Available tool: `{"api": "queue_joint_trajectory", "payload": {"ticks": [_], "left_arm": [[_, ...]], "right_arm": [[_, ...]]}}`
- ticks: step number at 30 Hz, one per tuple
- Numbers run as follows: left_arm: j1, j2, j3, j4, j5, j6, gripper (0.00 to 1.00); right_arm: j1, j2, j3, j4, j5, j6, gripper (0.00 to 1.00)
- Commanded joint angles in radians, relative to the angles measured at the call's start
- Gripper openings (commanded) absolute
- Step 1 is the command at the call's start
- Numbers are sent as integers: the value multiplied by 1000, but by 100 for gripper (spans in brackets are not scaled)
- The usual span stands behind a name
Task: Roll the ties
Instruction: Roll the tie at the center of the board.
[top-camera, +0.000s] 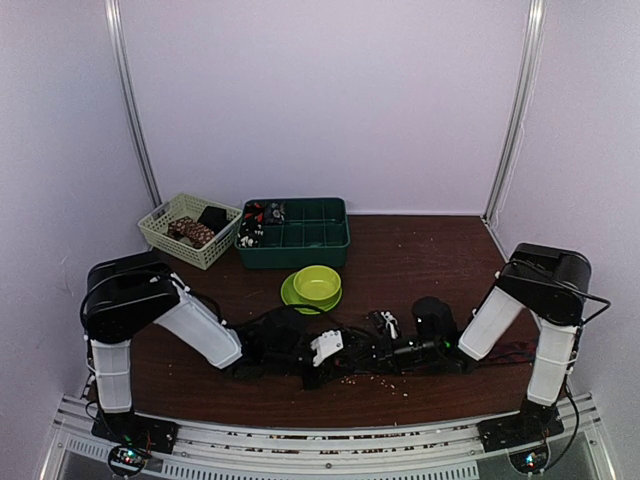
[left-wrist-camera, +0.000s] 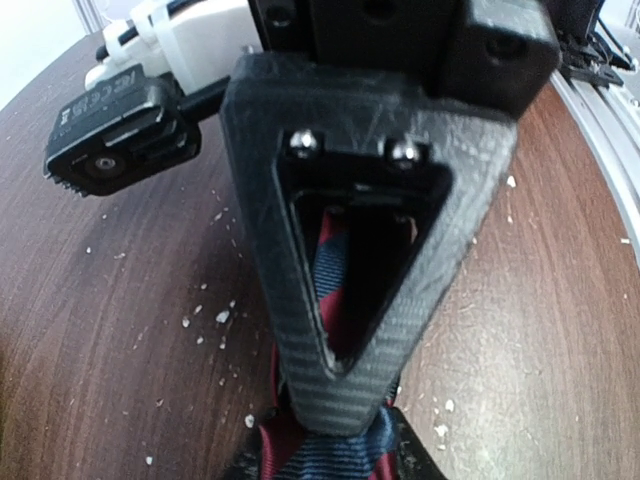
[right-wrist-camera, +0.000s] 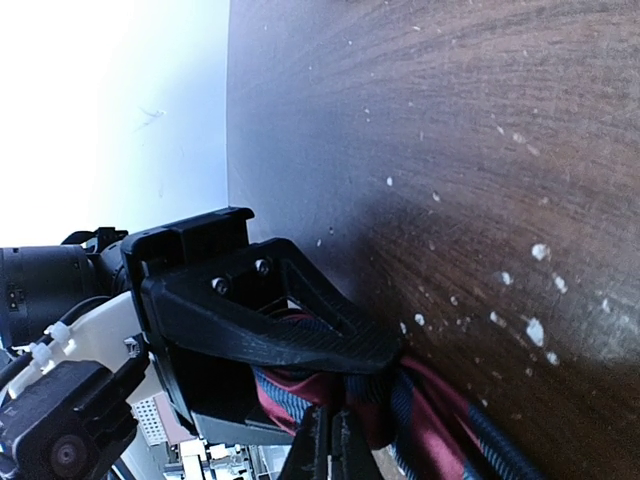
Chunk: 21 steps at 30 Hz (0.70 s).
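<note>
The two arms meet low over the counter (top-camera: 420, 260), at about 6 o'clock from the green bowl (top-camera: 317, 283), and the striped tie (right-wrist-camera: 440, 430) lies bunched between them. From above it is almost lost under the dark arms. The wrist views show its red and navy folds bunched up in and between the grippers' fingers.

The right fingers (right-wrist-camera: 318, 455) are clenched, and their tips pinch into the tie's fabric. One of the left fingers (left-wrist-camera: 330, 100) lies flat over the tie, with stripes showing through its triangular window and spilling out beneath its tip at 6 o'clock. The second left finger is hidden, so I cannot tell whether that pair is clamped on the fabric or only resting around it.

As for progress, no neat coil shows anywhere on this tie. What is visible is a loose, crumpled gather, so I judge the rolling to be at an early or middle stage. The fabric must yet be wound tight and the finished roll set down.

At 11 o'clock from the bowl stands a green tray (top-camera: 300, 255), and at 10 o'clock a pale basket (top-camera: 185, 250). Both hold small dark or patterned bundles that may be finished rolls, but they are too small to say. No other loose tie can be made out. White crumbs (left-wrist-camera: 222, 315) speckle the wood around the work.
</note>
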<state>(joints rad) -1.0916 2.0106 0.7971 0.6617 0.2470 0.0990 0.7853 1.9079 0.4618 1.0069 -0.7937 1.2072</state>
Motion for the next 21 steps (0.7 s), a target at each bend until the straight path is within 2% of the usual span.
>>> {"api": "queue_joint_trajectory", "payload": {"ticks": [1, 4, 11, 15, 21], "left_arm": [[8, -27, -25, -233, -54, 49, 30], [20, -47, -29, -254, -47, 48, 32], [22, -51, -10, -259, -29, 47, 50], [22, -66, -71, -101, -13, 8, 60], [22, -30, -142, 144, -23, -70, 65]], "right_arm": [[-26, -23, -37, -50, 16, -8, 0], [-38, -42, -40, -119, 27, -51, 0], [-41, -69, 7, -412, 85, -234, 0], [-43, -72, 25, -495, 116, -295, 0], [-41, -96, 29, -550, 139, -343, 0]]}}
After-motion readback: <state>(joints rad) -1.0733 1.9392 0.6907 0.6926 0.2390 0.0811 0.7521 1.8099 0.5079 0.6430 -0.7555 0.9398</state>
